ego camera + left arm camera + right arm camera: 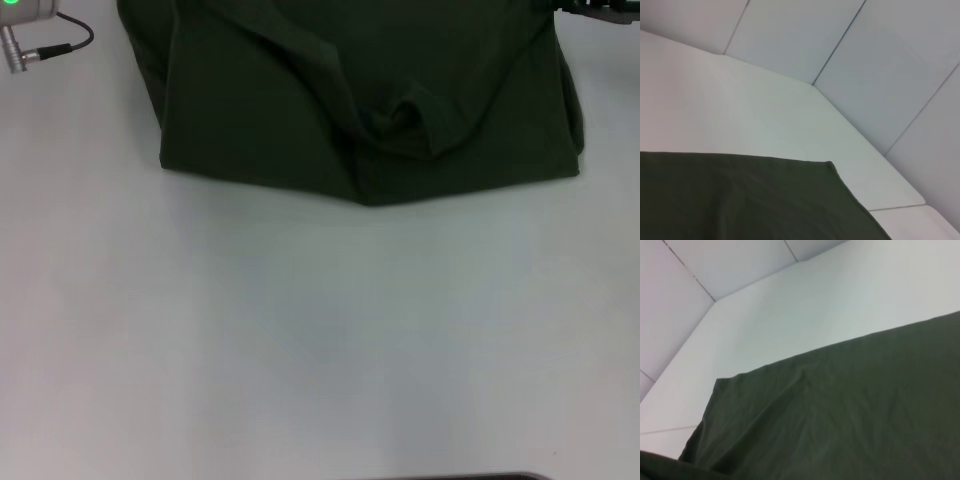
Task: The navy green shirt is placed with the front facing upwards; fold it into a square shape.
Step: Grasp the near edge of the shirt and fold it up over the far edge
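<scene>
The navy green shirt (360, 100) lies on the white table at the far side of the head view, its plain dark fabric folded over with a bunched ridge near the middle (405, 120). No lettering shows. A silver part of my left arm (25, 25) with a green light sits at the far left, apart from the shirt. At the far right corner of the shirt, a dark part of my right gripper (600, 8) shows at the picture's edge. One flat shirt corner (830, 165) appears in the left wrist view, and a wrinkled corner (720, 385) in the right wrist view.
The white table (320, 340) stretches bare in front of the shirt. A black cable (65, 45) hangs from my left arm. Pale wall panels (865, 60) rise behind the table's far edge. A dark strip (470, 477) lies at the near edge.
</scene>
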